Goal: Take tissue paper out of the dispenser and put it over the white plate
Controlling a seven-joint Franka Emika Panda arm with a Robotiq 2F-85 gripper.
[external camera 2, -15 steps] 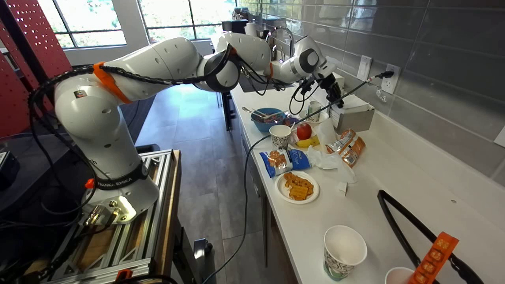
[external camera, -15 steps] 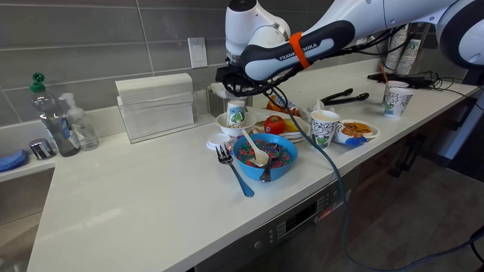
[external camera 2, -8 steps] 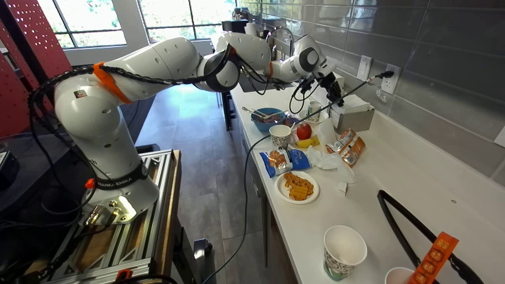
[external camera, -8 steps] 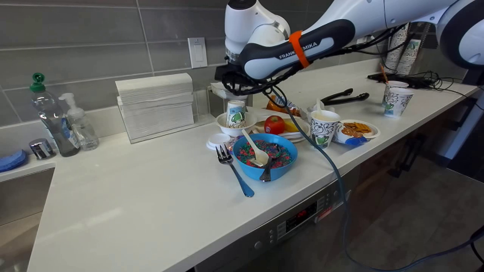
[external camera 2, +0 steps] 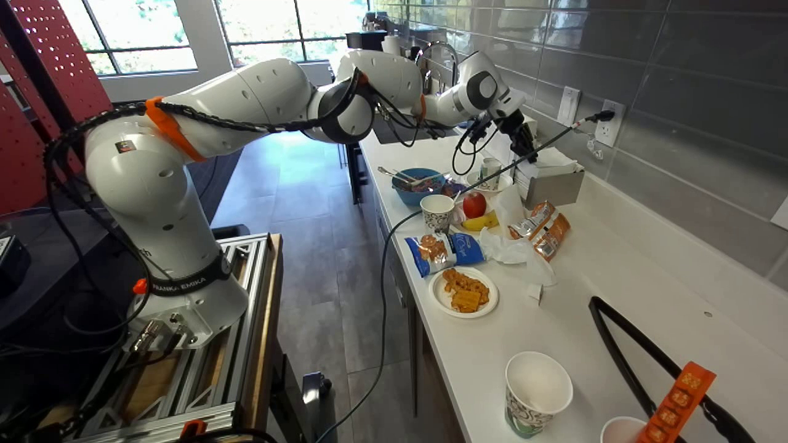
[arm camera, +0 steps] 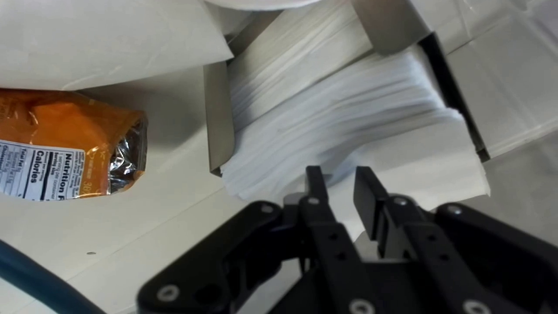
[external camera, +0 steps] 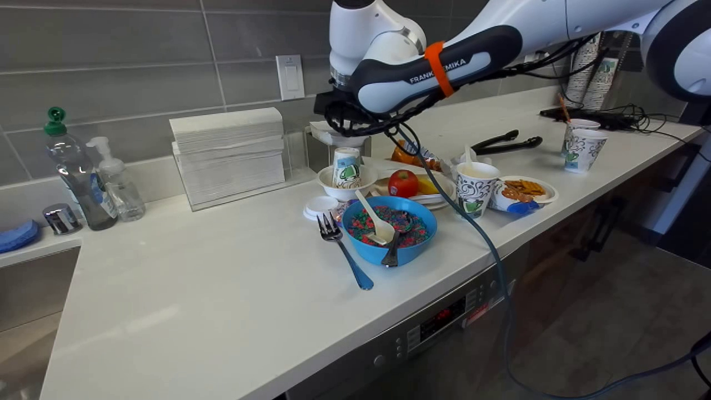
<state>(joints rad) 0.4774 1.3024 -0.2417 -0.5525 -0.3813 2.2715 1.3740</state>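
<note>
Hanging at the dispenser, the gripper has its fingers parted by a narrow gap, the tissue showing between them; whether they touch is unclear. The tissue is stacked in the dispenser, some jutting past its edge. In an exterior view, a white plate bearing orange snacks sits well apart on the counter.

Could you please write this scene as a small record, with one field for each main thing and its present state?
Pincer: jaws apart, in front of the tissues in wrist view; contact unclear
Dispenser: metal, holding the folded tissues
Snack plate: white, holding snacks; no tissue over it
Blue bowl: fork beside it
Apple: red, next to the banana
</note>
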